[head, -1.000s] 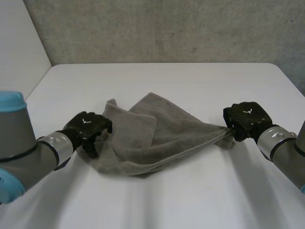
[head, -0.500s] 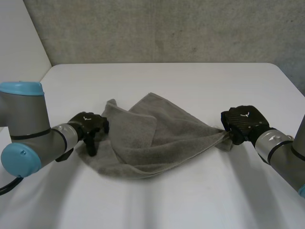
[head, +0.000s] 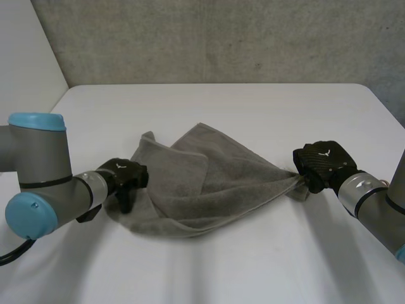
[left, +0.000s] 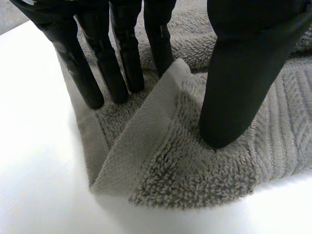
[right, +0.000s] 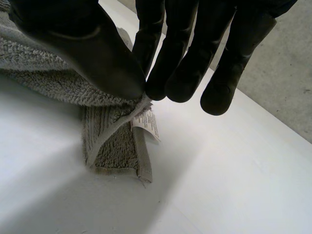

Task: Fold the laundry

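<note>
A grey towel lies crumpled in the middle of the white table, stretched out toward the right. My left hand rests on the towel's left corner. In the left wrist view its straight fingers and thumb press down on the towel, with a raised fold of the hem between them and not pinched. My right hand holds the towel's right corner; its thumb and fingers pinch the cloth just above the table, beside a white care label.
Bare white table runs all around the towel. A grey wall stands behind the far edge and a pale wall at the left. My left arm's elbow sits low over the near left of the table.
My left hand has slid a little nearer and lower along the towel's left edge and its fingers have drawn closer to the thumb. The right hand has barely moved.
</note>
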